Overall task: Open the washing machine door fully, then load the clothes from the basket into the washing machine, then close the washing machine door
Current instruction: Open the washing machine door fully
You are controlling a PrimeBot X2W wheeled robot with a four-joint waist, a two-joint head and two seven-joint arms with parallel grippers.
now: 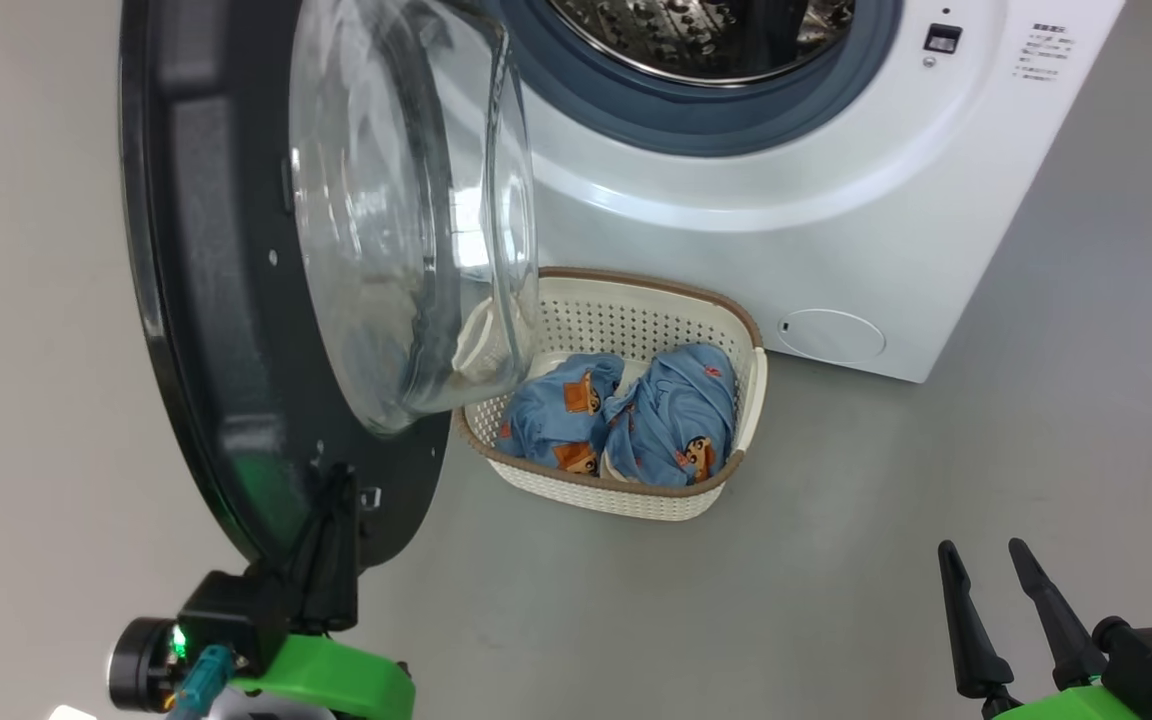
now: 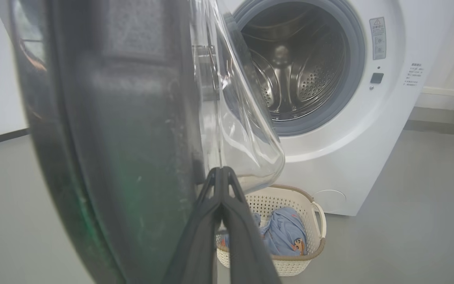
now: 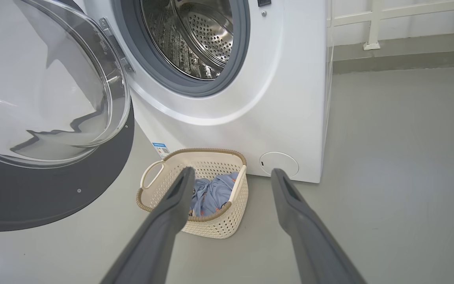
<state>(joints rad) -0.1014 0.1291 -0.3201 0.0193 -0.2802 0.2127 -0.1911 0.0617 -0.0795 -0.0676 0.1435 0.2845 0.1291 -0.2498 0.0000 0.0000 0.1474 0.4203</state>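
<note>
The washing machine door [image 1: 196, 300] stands swung out to the left, its black rim edge-on and its glass bowl bulging over the basket's left end. My left gripper [image 1: 341, 482] is shut with nothing between its fingers, and the tips rest against the lower inner rim of the door [image 2: 124, 118]; the left gripper [image 2: 222, 170] shows both fingers pressed together. The white washing machine [image 1: 836, 230] has its steel drum [image 2: 298, 79] exposed. In front of it the cream basket [image 1: 636, 318] holds the light blue clothes [image 1: 671, 410]. My right gripper [image 1: 983, 548] is open, low at the right, well short of the basket [image 3: 211, 225].
A small round white flap [image 1: 831, 335] sits low on the machine's front, right of the basket. Grey floor [image 1: 936, 470] spreads open to the right of the machine and in front of the basket. A white rail [image 3: 369, 23] runs along the back wall.
</note>
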